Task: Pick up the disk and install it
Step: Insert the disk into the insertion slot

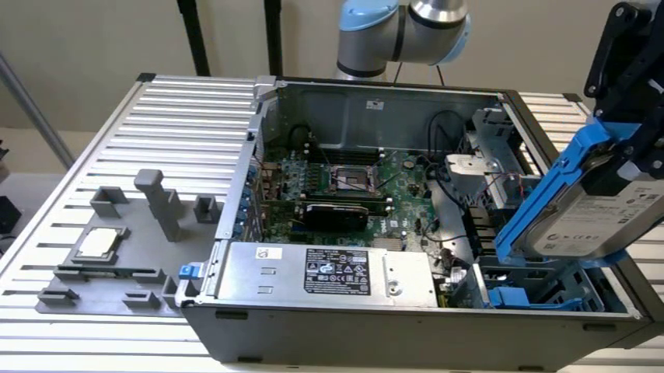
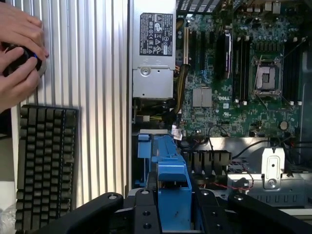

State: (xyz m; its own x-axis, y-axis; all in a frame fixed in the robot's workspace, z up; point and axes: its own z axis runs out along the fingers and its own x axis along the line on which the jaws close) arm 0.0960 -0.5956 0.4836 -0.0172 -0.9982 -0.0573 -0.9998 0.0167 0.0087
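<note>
**Exterior view: disk held aloft over the right end of the open case**

At the right edge of the frame, nearest the lens, the disk (image 1: 607, 214) hangs tilted in the air, clear of the case rim below it. The gripper (image 1: 635, 151) reaches in from the upper right corner and is clamped on the disk's upper end. The disk is flat silver-grey metal with a white printed label, clipped in a bright blue plastic frame (image 1: 539, 206).

Under it the computer case (image 1: 415, 334) lies on its side with the lid off. It is a dark grey steel box whose walls stand up all round the opening. In the lower right of the case, beneath the disk, sits a blue drive bay (image 1: 518, 299) with open air above it. Left of the bay the power supply (image 1: 332, 272), a silver box with a black label, lies along the near wall. Farther in is the green motherboard (image 1: 311, 175), with black cables looping at its right side. Beyond the far wall, at top centre, stands the arm (image 1: 405, 31), pale blue and silver.

At the frame's left the slatted aluminium table (image 1: 186, 116) bears a grey fixture (image 1: 155, 206) with a small square silver chip (image 1: 96, 243), well apart from the disk.

In the wrist view the frame (image 2: 170, 180) stands between the gripper's (image 2: 173, 217) black fingers. A black keyboard (image 2: 44, 165) lies on the slats, and a person's hands (image 2: 19, 48) cup a dark rounded object.
</note>
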